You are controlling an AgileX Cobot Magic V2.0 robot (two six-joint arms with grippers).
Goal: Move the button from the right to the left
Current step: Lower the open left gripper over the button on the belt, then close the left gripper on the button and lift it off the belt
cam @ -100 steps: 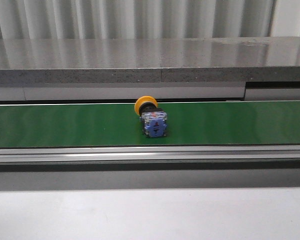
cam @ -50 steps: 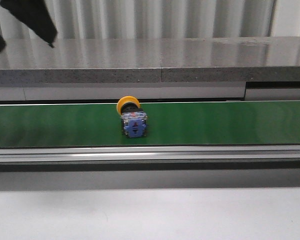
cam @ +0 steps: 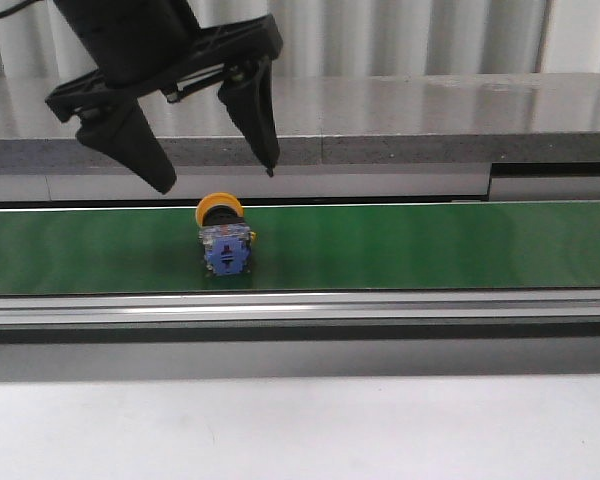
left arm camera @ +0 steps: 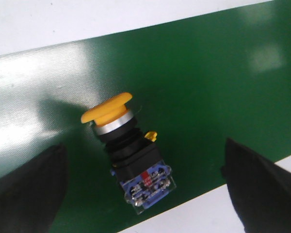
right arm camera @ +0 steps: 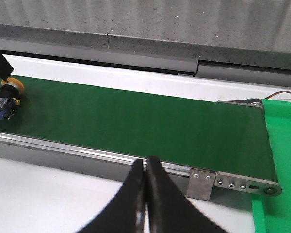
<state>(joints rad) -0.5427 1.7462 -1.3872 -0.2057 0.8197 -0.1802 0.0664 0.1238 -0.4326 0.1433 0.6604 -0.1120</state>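
The button [cam: 224,237] lies on its side on the green conveyor belt [cam: 430,245], yellow cap toward the back, blue-and-clear block toward the front. My left gripper [cam: 218,180] hangs open just above it, one finger on each side, not touching. In the left wrist view the button [left arm camera: 128,150] lies between the two wide-apart black fingers [left arm camera: 262,189]. My right gripper [right arm camera: 145,167] is shut and empty, off the belt near its front rail; the button [right arm camera: 5,99] shows far off in that view.
A grey stone ledge [cam: 380,120] runs behind the belt. An aluminium rail [cam: 380,308] runs along the belt's front, with white table [cam: 300,430] before it. A green tray [right arm camera: 281,160] sits past the belt's end in the right wrist view.
The button has travelled left along the belt. My left gripper has come down from the upper left and now hangs open over the button.
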